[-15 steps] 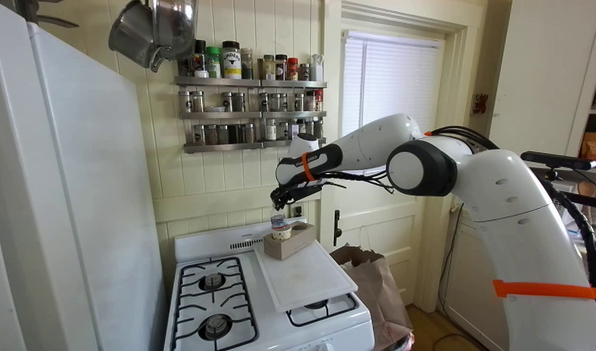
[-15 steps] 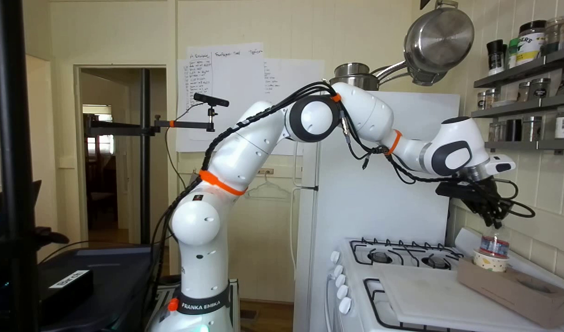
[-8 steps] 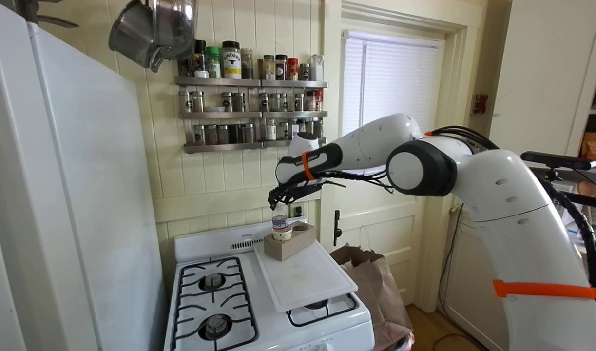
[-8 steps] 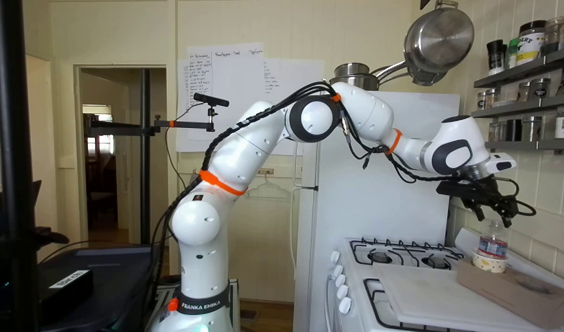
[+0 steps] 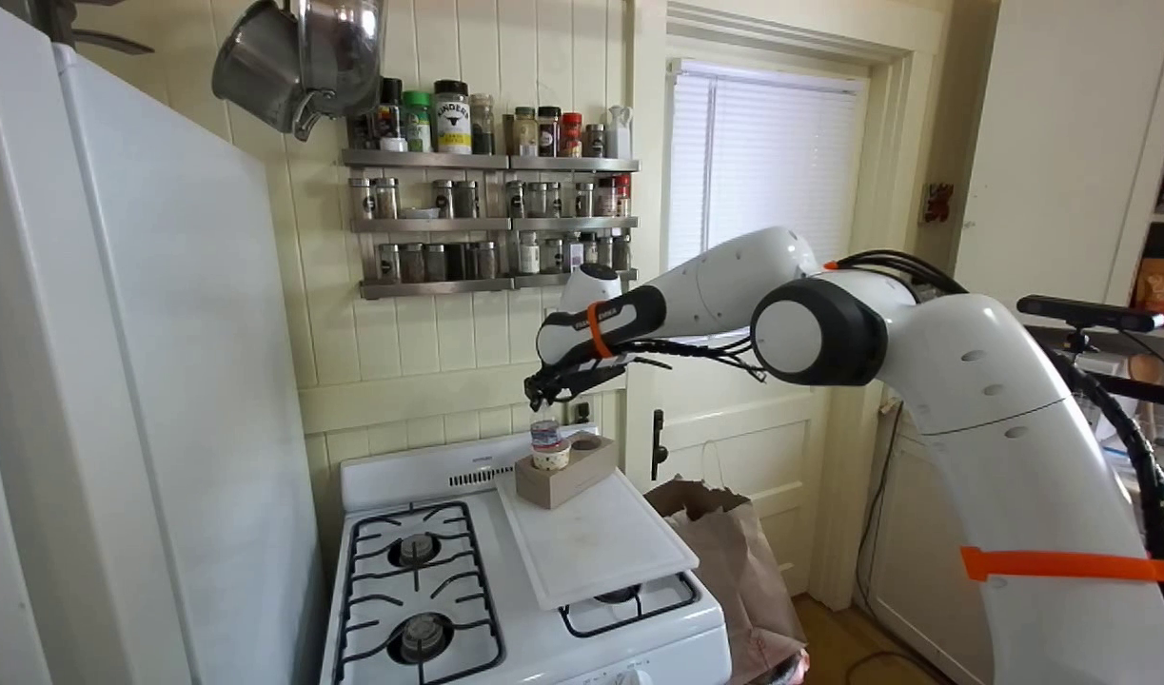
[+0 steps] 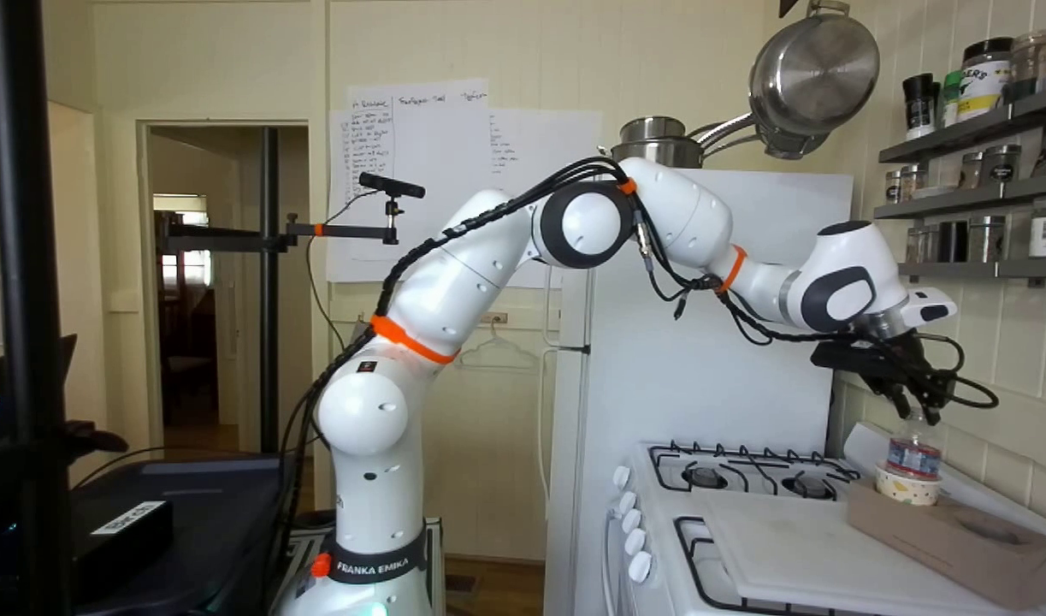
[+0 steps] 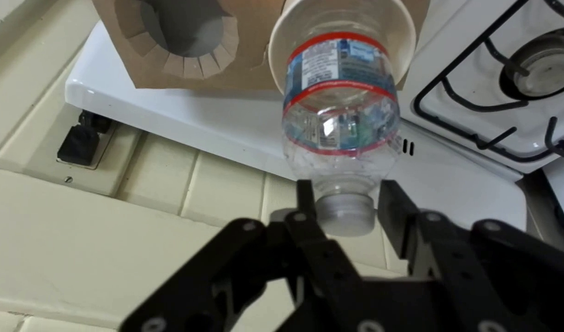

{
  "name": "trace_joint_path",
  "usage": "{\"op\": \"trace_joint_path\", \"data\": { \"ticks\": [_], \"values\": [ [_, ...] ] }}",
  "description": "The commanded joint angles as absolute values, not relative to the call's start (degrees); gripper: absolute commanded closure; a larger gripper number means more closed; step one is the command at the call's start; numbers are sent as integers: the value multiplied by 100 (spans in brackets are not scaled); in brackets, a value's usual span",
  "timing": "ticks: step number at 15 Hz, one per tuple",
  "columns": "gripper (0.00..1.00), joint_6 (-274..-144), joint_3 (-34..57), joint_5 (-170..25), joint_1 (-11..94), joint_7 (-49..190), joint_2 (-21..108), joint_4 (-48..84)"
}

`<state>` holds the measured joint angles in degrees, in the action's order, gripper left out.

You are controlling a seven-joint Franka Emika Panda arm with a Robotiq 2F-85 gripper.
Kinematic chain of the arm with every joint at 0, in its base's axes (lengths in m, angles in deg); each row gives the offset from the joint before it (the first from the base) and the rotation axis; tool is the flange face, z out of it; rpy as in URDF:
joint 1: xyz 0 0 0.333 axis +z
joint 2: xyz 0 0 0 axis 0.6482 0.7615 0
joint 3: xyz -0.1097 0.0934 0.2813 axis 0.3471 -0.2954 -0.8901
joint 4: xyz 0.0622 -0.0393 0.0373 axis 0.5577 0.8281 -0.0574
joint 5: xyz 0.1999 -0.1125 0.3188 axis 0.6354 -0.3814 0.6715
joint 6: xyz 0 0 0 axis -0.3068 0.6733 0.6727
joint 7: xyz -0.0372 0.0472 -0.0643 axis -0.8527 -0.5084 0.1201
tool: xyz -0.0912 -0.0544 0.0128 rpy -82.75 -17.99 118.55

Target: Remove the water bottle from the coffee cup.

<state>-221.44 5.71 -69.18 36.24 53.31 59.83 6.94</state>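
The clear water bottle (image 7: 341,115) with a blue and red label and white cap stands upright inside the paper coffee cup (image 7: 403,46). Both show in both exterior views: the bottle (image 5: 545,435) (image 6: 914,455) and the speckled cup (image 5: 551,460) (image 6: 907,488). The cup sits in a brown cardboard carrier (image 6: 950,545). My gripper (image 7: 346,198) is at the bottle's top, its fingers on either side of the cap and neck. The left finger is close to or touching the cap; a thin gap shows at the right finger. The gripper also shows in an exterior view (image 6: 918,416).
The carrier stands on a white board (image 5: 601,547) over the stove's burners. Burner grates (image 5: 420,580) lie beside it. The wall and stove back panel are close behind the gripper. Spice shelves (image 5: 496,224) hang above. A brown paper bag (image 5: 734,571) stands beside the stove.
The fingers were close together at the bottle top a second ago, then spread wide and higher half a second ago. Now they are nearer together and slightly lower. The bottle stays in the cup.
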Motion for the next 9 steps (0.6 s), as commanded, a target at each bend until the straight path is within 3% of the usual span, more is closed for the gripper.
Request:
{"op": "trace_joint_path", "data": {
  "ticks": [1, 2, 9],
  "values": [
    [89, -22393, 417, -6831, 3521, 5117, 6120, 595],
    [93, -22408, 411, -6841, 3521, 5117, 6117, 592],
    [92, -22402, 325, -6766, 3458, 5044, 5978, 667]
  ]
}}
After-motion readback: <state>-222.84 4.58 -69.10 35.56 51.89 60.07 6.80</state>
